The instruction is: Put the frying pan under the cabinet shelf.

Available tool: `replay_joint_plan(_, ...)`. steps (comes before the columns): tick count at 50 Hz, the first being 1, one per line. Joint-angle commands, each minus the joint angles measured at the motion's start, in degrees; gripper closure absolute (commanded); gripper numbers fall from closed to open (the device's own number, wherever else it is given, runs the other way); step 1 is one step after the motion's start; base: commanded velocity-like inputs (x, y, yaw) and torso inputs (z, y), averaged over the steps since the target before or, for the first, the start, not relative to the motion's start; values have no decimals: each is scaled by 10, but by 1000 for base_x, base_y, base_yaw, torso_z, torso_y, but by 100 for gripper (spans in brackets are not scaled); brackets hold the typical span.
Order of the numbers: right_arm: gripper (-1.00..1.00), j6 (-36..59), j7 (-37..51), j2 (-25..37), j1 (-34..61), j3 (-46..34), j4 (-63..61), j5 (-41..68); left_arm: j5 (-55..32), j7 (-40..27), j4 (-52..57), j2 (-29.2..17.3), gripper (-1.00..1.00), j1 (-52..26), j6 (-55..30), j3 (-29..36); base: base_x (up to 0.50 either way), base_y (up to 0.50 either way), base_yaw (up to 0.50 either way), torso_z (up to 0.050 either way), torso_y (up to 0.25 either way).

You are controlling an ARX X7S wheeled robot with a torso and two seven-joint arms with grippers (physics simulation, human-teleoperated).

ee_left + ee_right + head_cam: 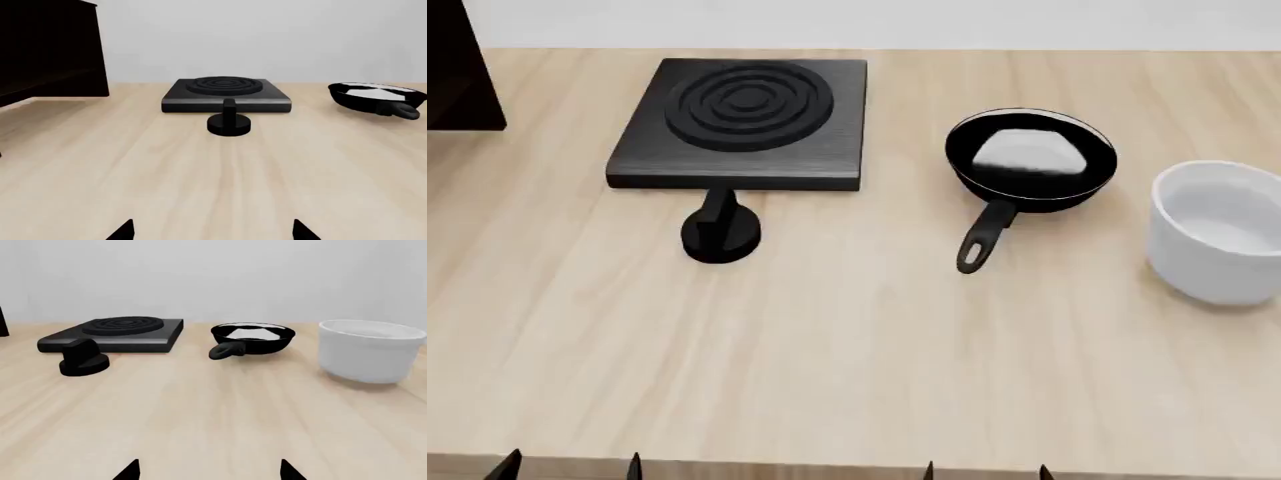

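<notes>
The frying pan (pixel 1030 158) is round and black with a pale glossy inside; it sits on the table right of centre, its long handle (pixel 984 238) pointing toward me. It also shows in the right wrist view (pixel 252 338) and the left wrist view (pixel 377 97). The dark cabinet shelf (pixel 457 70) stands at the far left edge, and looms in the left wrist view (pixel 50 50). My left gripper (pixel 570 466) and right gripper (pixel 986 470) are open and empty at the table's near edge, only their fingertips showing. They also show in the wrist views, the left (pixel 213 231) and the right (pixel 208 471).
A square black stove plate (pixel 745 122) with concentric rings lies at the back centre-left, with a black knob (pixel 719 234) in front of it. A white deep bowl (pixel 1224 230) stands at the right, close beside the pan. The wooden table (pixel 854 360) spreads between.
</notes>
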Motion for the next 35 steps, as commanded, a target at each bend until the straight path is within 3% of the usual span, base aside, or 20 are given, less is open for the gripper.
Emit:
replay_joint_plan(1, -100, 0, 7, 5, 0, -7, 0, 5, -6, -6, 0, -6, -100, 0, 0, 6, 0, 0, 0, 0, 0)
replay_joint_plan(14, -100, -4, 27, 28, -8, -37, -2, 23, -11, -37, 18, -28, -100, 11, 5, 39, 0, 0, 0, 0, 0)
replay_joint_plan(35, -100, -9, 41, 49, -9, -60, -7, 34, 0, -55, 12, -50, -100, 10, 16, 71, 0, 0, 0, 48, 74)
